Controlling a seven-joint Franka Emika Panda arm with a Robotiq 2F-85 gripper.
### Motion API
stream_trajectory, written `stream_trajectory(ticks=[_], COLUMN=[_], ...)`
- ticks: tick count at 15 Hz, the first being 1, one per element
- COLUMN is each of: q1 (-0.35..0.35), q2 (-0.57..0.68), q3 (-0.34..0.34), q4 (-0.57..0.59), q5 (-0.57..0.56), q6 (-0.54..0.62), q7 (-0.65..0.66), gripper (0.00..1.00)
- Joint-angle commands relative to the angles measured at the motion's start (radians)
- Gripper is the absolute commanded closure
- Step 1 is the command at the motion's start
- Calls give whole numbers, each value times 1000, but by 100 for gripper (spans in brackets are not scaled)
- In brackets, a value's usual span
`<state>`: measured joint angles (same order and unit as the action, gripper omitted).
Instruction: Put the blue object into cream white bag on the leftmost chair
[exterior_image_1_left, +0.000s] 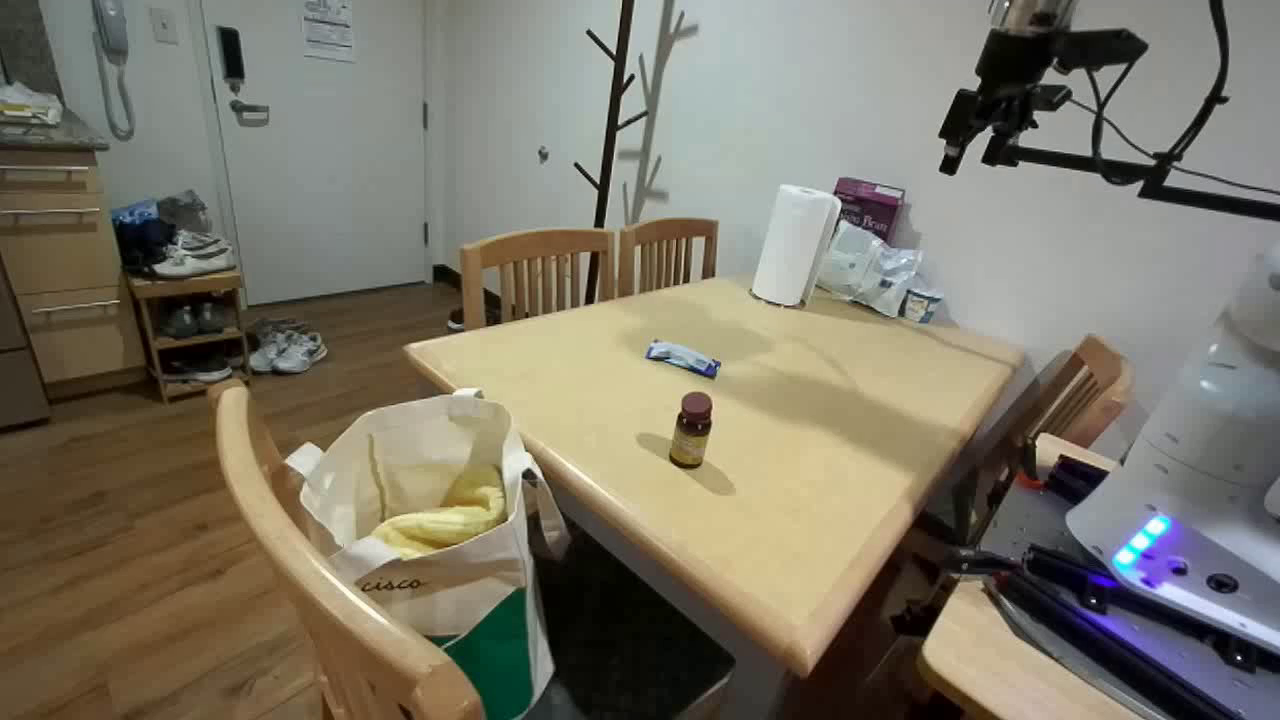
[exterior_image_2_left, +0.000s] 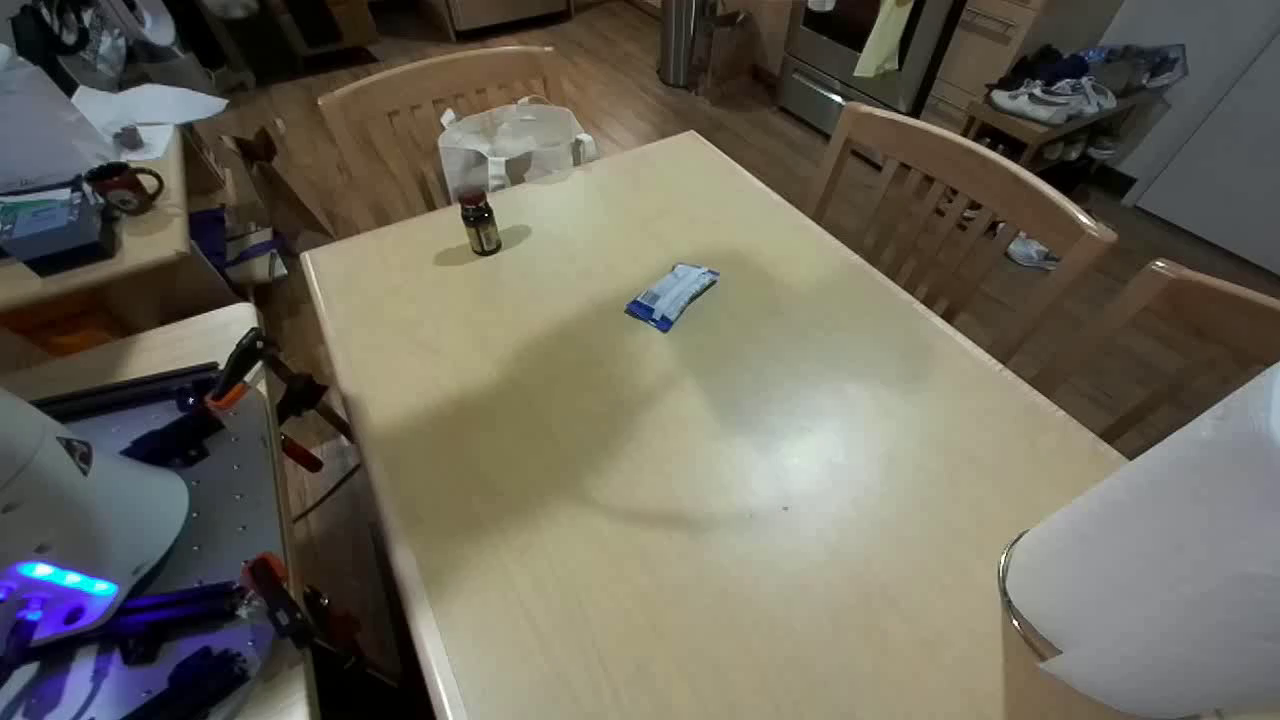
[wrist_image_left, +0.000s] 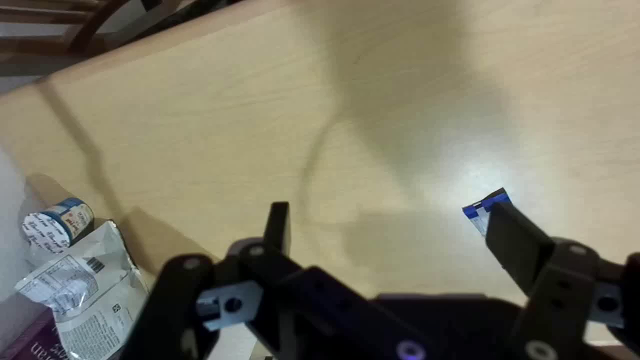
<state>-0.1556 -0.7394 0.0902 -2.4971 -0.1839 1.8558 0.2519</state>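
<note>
A small packet, pale with blue ends, lies flat on the table; this blue object shows in both exterior views (exterior_image_1_left: 683, 357) (exterior_image_2_left: 671, 296). In the wrist view the packet (wrist_image_left: 478, 214) is partly hidden behind the right-hand finger. The cream white bag (exterior_image_1_left: 470, 578) stands open on a wooden chair (exterior_image_1_left: 312, 582) at the table's edge, with yellow cloth inside. The bag (exterior_image_2_left: 520, 150) and its chair (exterior_image_2_left: 375, 112) also show in an exterior view. My gripper (exterior_image_1_left: 974, 160) is high above the table, apart from the packet. In the wrist view the gripper (wrist_image_left: 390, 211) has its fingers wide apart with nothing between them.
A dark bottle with a maroon cap (exterior_image_1_left: 690, 432) stands on the table (exterior_image_1_left: 600, 430) between packet and bag. A paper towel roll (exterior_image_1_left: 796, 245), white bags (exterior_image_1_left: 868, 268), a small cup (exterior_image_1_left: 920, 304) and a purple box (exterior_image_1_left: 868, 206) stand by the wall. More chairs (exterior_image_1_left: 540, 242) line the table.
</note>
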Motion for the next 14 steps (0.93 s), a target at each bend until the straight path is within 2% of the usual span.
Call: stream_trajectory(ticks=[1, 4, 7, 9, 12, 14], q1=[16, 44, 43, 68, 112, 132], q2=[2, 129, 310, 429, 624, 751], q3=[-12, -28, -5, -8, -17, -11], q4=[3, 62, 171, 260, 422, 520], q5=[-9, 11, -7, 7, 11, -8], q6=[-5, 166, 312, 312, 250, 222], q7=[8, -20, -2, -43, -136, -144], gripper=[0, 0, 0, 0, 0, 0])
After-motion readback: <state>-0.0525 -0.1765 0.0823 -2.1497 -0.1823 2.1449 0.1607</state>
